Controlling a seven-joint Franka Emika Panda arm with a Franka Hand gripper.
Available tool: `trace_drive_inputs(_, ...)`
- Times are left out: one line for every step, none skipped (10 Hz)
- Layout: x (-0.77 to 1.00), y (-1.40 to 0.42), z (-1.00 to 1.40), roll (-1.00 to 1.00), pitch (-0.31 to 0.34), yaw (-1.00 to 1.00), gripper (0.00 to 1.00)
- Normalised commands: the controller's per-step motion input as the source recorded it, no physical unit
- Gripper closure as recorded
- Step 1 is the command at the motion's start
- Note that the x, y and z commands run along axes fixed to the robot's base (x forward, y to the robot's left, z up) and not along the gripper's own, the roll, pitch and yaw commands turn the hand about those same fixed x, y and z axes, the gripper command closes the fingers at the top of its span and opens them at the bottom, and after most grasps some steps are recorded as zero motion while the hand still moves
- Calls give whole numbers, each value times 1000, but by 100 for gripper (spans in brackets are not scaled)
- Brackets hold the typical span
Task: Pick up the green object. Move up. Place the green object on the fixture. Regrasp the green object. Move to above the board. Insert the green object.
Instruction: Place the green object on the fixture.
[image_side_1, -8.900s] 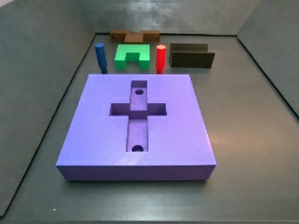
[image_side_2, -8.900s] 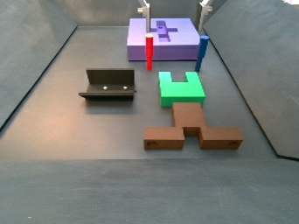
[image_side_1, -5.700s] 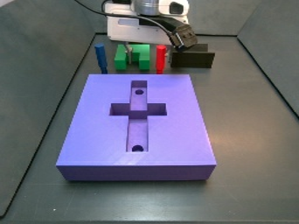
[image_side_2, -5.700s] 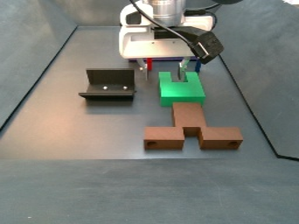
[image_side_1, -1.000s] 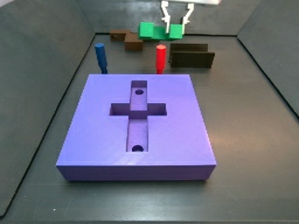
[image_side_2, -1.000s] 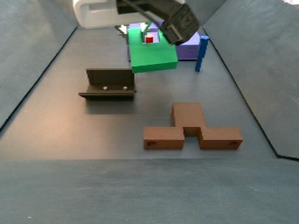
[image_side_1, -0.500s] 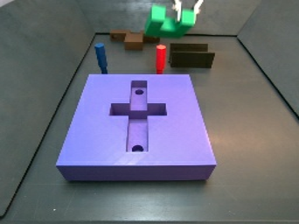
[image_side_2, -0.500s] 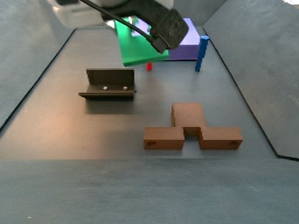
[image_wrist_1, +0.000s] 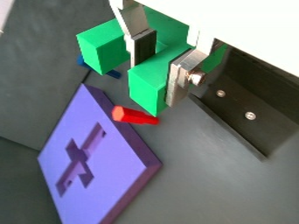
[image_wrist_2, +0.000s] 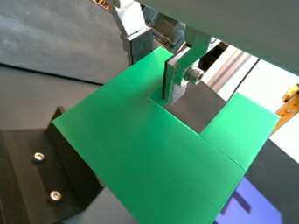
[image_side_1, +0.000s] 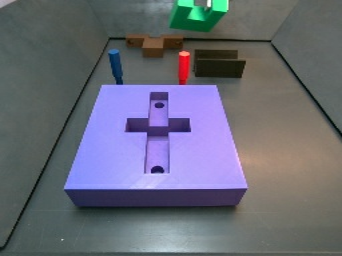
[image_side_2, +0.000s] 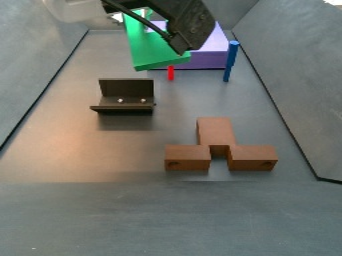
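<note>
My gripper (image_wrist_1: 162, 63) is shut on the green object (image_wrist_1: 149, 86), a chunky U-shaped block, with one finger in the notch and the other on an outer face. In both side views the green object (image_side_1: 198, 14) (image_side_2: 148, 46) hangs tilted, high above the floor near the back end. The dark fixture (image_side_2: 124, 97) (image_wrist_1: 253, 98) stands on the floor below and to one side of it. The purple-blue board (image_side_1: 160, 140) with its cross recess lies apart from the gripper (image_wrist_2: 160, 57). The green object (image_wrist_2: 152, 149) fills most of a wrist view.
A red peg (image_side_1: 185, 65) and a blue peg (image_side_1: 116, 65) stand upright between the board and the fixture (image_side_1: 221, 66). A brown block (image_side_2: 221, 148) lies on the floor near the front in a side view. Grey walls enclose the floor.
The gripper has climbed with the green object, which now hangs higher and more tilted than half a second ago. Long before, the block stood on the floor between the pegs.
</note>
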Motion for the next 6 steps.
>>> trace_drive_inputs(566,137,0,0,-129,-49,100)
trace_drive_inputs(706,3,0,-134,-34,0,100)
trace_drive_inputs(700,0,-54,-103,-89,-91,100)
trace_drive_inputs(700,-40,-354,-9,-103,-134,100)
trace_drive_inputs(783,-20,-483,0,-69,-129,100)
trace_drive_inputs(809,0,-446,0,-86,-134,100)
